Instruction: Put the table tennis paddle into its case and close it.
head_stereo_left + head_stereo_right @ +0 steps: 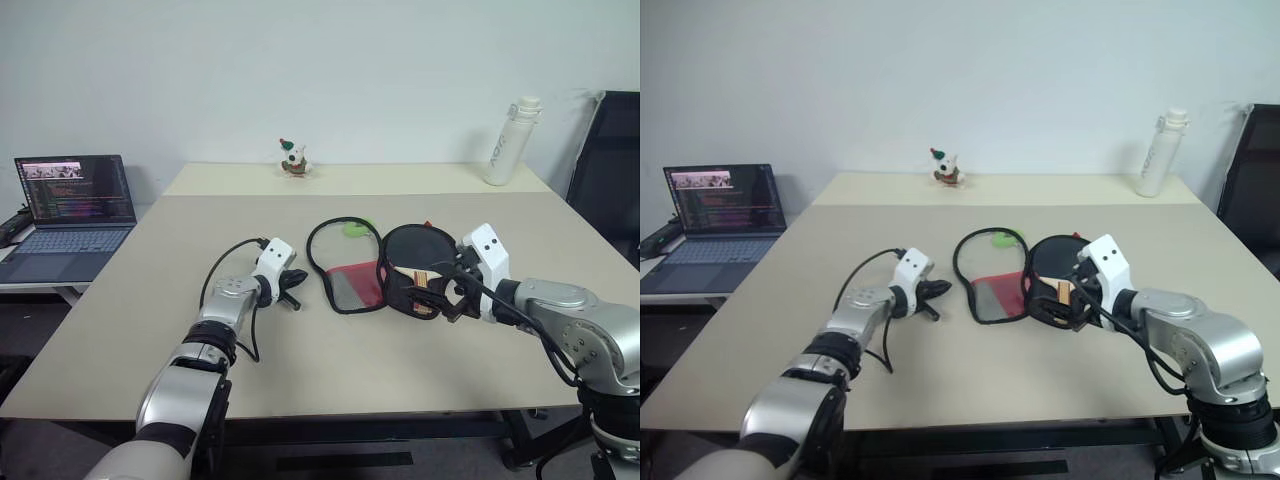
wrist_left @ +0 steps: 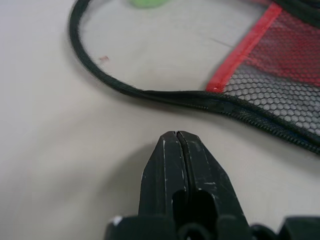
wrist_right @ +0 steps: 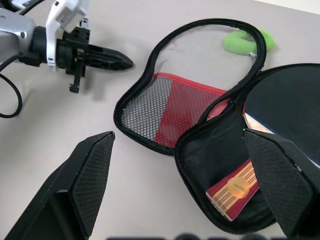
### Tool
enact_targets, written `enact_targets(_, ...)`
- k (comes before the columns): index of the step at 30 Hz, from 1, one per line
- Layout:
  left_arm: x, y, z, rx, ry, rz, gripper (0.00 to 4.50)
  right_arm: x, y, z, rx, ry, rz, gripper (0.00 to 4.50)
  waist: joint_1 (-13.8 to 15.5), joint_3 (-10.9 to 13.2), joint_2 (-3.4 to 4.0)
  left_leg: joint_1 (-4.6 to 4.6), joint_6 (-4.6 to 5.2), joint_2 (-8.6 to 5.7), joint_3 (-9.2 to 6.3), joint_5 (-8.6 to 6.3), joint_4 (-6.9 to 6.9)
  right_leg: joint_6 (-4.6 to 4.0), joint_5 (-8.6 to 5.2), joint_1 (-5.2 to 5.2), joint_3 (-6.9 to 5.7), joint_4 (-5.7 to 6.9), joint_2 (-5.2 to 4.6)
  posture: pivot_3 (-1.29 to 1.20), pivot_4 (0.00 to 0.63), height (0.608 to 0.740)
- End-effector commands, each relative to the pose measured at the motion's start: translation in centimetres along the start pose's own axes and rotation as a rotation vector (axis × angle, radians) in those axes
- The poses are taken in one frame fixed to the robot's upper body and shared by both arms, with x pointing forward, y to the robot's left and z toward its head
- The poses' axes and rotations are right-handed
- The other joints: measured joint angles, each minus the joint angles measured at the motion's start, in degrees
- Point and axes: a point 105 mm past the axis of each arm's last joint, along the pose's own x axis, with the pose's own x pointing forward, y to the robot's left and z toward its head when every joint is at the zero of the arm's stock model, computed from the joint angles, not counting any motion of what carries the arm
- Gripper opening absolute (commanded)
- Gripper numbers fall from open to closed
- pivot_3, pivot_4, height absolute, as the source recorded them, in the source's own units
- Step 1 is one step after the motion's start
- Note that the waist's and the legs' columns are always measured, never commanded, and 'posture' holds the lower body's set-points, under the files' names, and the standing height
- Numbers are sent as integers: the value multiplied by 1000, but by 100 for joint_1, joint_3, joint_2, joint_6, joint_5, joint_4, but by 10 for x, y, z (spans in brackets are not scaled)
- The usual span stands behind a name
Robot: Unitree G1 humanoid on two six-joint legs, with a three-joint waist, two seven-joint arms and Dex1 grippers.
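Beside case, left fingers pressed together, empty; right fingers spread wide, empty.

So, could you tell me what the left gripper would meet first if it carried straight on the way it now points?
Most likely the case: the left gripper, jaws shut, points at its black zipper edge beside the mesh flap, with bare table between. Depth is hard to judge, so it might scrape the table first.
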Motion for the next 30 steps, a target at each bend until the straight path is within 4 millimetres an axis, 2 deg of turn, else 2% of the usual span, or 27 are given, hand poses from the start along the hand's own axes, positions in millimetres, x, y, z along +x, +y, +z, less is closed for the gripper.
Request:
enact_targets(1,8,-2,18,29,-38,9,27,-7,-3,6,-32,-24,-24,4500,1,0,-1,0,0,-1,0,0,0,0,0,0,0,-1,0,0,150,740)
enact_targets(4,14,-8,24,30,-45,3,27,-9,-4,5,-32,-20,-33,4500,2,1,-2,-2,0,-5,-4,0,1,1,0,0,-4,0,0,0,150,740)
enact_targets(8,22,-17,54,62,-100,-26,27,-15,-10,4,-33,-15,-66,4500,6,3,-4,-6,0,-9,-6,0,5,2,1,0,-8,0,0,0,150,740)
enact_targets(10,24,-19,61,70,-110,-30,27,-17,-12,4,-33,-15,-75,4500,5,3,-5,-8,0,-12,-8,0,6,2,1,0,-10,0,0,0,150,740)
enact_targets(16,28,-24,69,79,-120,-46,27,-21,-14,3,-30,-16,-101,4500,1,3,-5,-8,-1,-13,-8,0,6,3,2,0,-9,0,0,0,150,740)
enact_targets(20,36,-38,85,102,-146,-78,27,-24,-15,2,-26,-14,-110,4500,10,3,-6,-9,-1,-14,-10,0,7,3,2,-1,-12,2,1,0,150,740)
enact_targets(27,59,-107,148,132,-291,-212,27,-36,-27,3,-32,-1,-161,4500,115,5,-7,-47,-4,-25,-25,-3,48,12,7,-3,-31,-6,-6,0,150,740)
enact_targets(30,60,-123,163,143,-331,-254,27,-40,-31,3,-29,4,-183,4500,117,5,-7,-46,-3,-26,-22,-7,58,13,7,-3,-28,-5,-7,0,150,740)
